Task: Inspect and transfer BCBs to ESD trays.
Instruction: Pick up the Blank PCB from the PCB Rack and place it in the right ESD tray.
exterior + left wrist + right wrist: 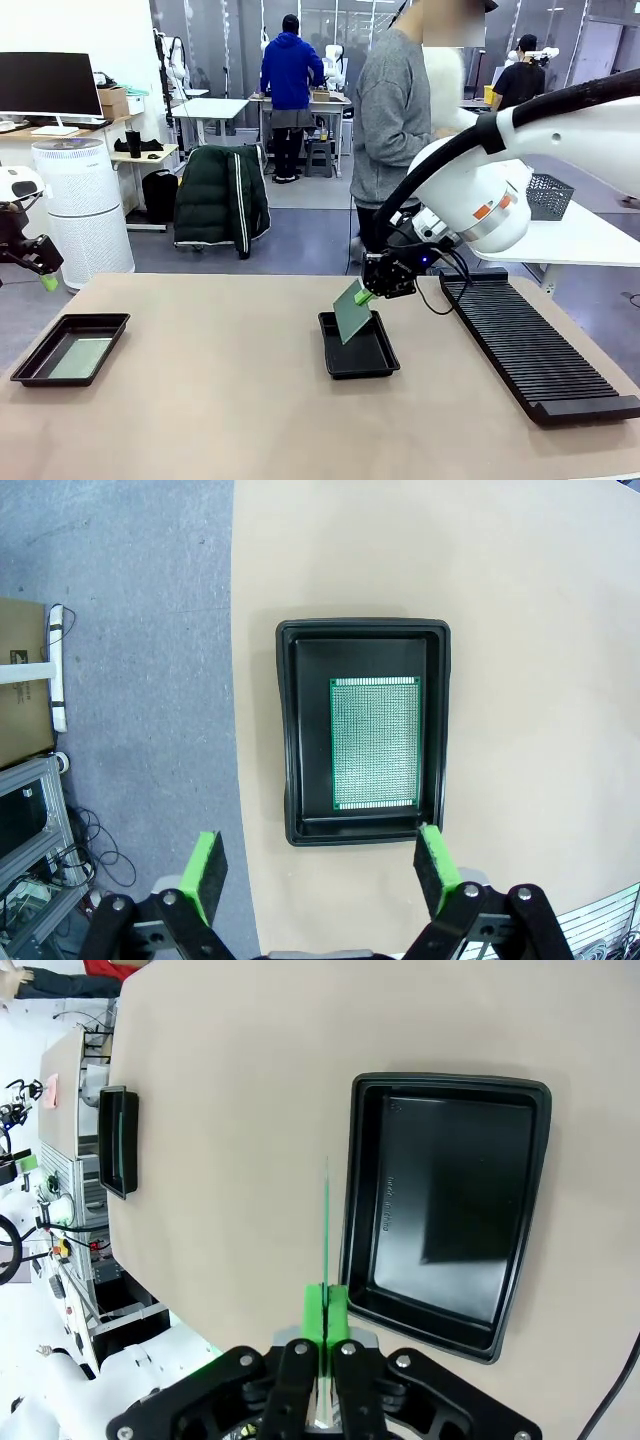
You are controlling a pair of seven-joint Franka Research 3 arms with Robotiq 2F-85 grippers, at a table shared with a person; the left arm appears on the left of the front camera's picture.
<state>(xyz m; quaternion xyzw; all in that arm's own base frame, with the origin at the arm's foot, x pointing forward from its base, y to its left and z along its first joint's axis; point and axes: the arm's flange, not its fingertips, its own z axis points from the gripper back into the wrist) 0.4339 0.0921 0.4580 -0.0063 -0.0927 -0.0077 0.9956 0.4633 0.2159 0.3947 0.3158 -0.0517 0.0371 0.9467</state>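
**The right gripper is pinching a green board at the middle tray.**

Its fingers are closing tight on the board's top edge. The board is hanging tilted by the tray's left rim, and I cannot tell whether it is touching the tray. In the right wrist view the board is showing edge-on just beside that tray. The left gripper is hovering with its fingers spread wide and gripping nothing, above the left tray, where a second board is lying flat. A ribbed black rack is sitting on the table, right of the middle tray.
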